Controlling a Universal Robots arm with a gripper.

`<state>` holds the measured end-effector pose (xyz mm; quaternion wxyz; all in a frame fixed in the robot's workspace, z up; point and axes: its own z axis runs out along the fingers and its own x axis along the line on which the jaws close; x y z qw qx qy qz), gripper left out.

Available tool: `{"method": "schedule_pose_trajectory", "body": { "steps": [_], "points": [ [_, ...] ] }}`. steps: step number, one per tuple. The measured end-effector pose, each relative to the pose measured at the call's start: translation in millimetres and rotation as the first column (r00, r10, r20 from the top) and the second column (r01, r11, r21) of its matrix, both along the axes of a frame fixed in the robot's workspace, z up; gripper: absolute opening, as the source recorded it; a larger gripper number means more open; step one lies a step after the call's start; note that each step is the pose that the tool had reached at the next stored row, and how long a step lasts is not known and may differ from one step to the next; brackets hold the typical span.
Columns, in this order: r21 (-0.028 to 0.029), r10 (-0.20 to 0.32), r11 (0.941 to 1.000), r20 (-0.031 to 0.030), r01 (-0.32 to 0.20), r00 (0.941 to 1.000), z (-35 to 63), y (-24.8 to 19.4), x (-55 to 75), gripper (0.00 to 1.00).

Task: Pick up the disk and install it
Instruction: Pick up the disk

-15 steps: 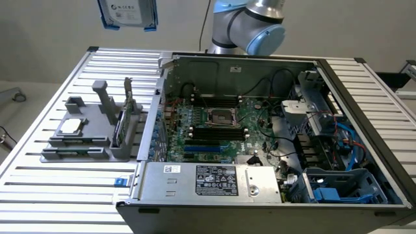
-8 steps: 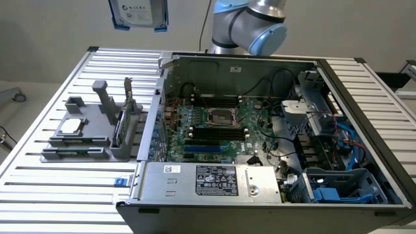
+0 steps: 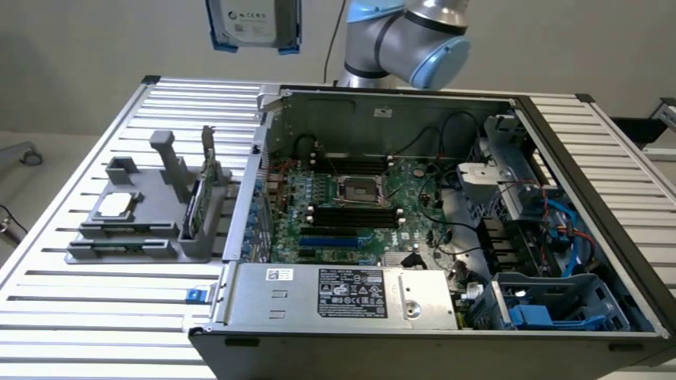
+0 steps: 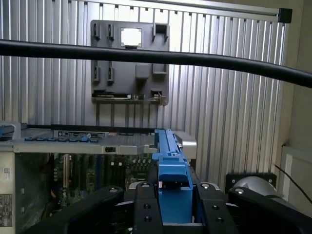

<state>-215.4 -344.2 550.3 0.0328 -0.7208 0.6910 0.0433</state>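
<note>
Presently the gripper point(image 4: 174, 189) is partly closed, its fingers pinching the blue carrier of the disk point(image 3: 253, 20), which hangs on edge high above the far corner of the open computer case point(image 3: 423, 237), on the exterior view's left. A pinch on smooth plastic could let the disk tilt or slip. Skewed that way, it could snag the cables point(image 3: 565, 229) beside the blue drive bay point(image 3: 555, 305), near on the exterior view's right.

Above the computer case point(image 3: 370, 107), the disk point(image 3: 253, 24) is getting cut off by the picture's top edge, and its label's print is coming out too small to read. Behind the case, the arm point(image 3: 412, 39) is running out of the picture too. In the wrist view the gripper point(image 4: 174, 204) is hiding the disk's lower end, and a black cable point(image 4: 156, 57) is covering a strip of the grey holder point(image 4: 126, 78) beyond the case.
</note>
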Motion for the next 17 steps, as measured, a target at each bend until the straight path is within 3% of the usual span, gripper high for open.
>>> {"method": "schedule_pose_trajectory", "body": {
  "steps": [10, 17],
  "points": [
    [0.0145, 0.0, 0.9999, -0.0001, 0.0, 1.0, 0.0, -11.5, 45.5, 0.33],
    [0.0162, 0.0, 0.9999, -0.0001, 0.0, 1.0, 0.0, -24.0, 75.3, 0.33]
  ]
}}
